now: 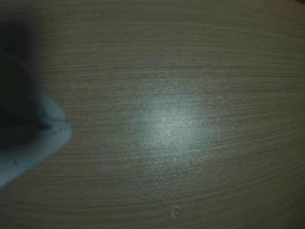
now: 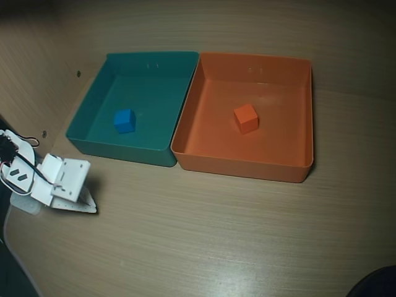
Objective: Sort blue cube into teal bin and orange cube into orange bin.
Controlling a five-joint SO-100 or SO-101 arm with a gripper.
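Gripper [image 2: 86,207] rests low at the left of the overhead view, holding nothing, and both cubes are in their bins.

Its pale fingertips [image 1: 57,125] seem to meet at a point over the bare table [image 2: 247,235] in the wrist view, so I judge it closed on nothing. Blue cube [image 2: 124,120] lies on the floor of the teal bin [image 2: 117,150], toward its left side, not touching a wall. Orange cube [image 2: 246,118] lies near the middle of the orange bin [image 2: 247,168]. These two bins stand side by side and touch along one wall. By these pictures the sorting looks finished; nothing is left on the table to move.
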